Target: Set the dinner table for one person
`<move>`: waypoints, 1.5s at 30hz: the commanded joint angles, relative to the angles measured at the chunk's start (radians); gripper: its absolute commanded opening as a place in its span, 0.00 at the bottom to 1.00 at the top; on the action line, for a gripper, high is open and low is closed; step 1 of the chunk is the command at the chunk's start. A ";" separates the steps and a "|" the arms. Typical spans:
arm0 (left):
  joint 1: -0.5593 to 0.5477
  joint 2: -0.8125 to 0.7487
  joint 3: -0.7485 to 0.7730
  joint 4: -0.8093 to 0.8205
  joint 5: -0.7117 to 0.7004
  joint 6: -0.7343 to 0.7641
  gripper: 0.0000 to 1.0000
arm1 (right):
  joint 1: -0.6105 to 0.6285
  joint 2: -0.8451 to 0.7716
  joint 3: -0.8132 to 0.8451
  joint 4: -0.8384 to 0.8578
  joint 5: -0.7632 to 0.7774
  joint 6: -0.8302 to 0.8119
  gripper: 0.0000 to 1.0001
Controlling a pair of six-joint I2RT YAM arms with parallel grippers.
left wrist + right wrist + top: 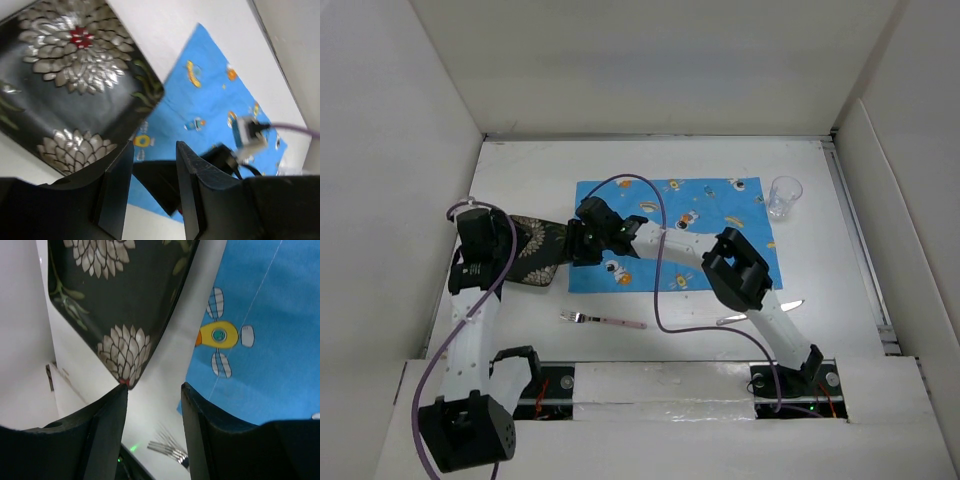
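1. Starting with the dinner table [720, 170], we see its white top carrying everything. By our reckoning the setting is begun but far from finished.
2. The blue cartoon-printed placemat [720, 215] lies flat in the middle, toward the far edge. We see no tableware on it, so that step looks done and the rest is open.
3. The black floral plate [540, 255] sits just beside the placemat's left edge, with a strip of bare white showing between them in the right wrist view. We cannot tell whether it lies flat or is tipped. We judge it has yet to go onto the mat.
4. The left gripper [155, 146] hangs over the plate's left end, fingers spread with nothing between them. The right gripper [154, 387] faces it from the mat side, also spread, one finger close to a plate corner.
5. The clear glass [784, 195] stands upright just off the mat's far right corner, a plausible final spot.
6. The fork [603, 320] lies toward the near edge, apart from the mat. A silver utensil [790, 304], partly hidden by the right arm, lies near the mat's near right corner. Both probably need placing beside the plate.
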 commanded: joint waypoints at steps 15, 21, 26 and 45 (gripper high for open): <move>-0.231 -0.133 0.067 -0.025 0.120 0.197 0.36 | 0.022 0.274 0.357 -0.038 0.013 0.160 0.50; -0.320 -0.122 0.166 -0.045 0.056 0.251 0.36 | 0.031 0.325 0.388 -0.033 0.016 0.247 0.36; -0.363 -0.089 0.298 -0.094 -0.036 0.280 0.35 | 0.041 0.294 0.289 0.056 0.043 0.327 0.08; -0.372 0.088 0.540 -0.080 0.166 0.252 0.39 | -0.226 -0.402 -0.143 0.183 -0.193 0.131 0.00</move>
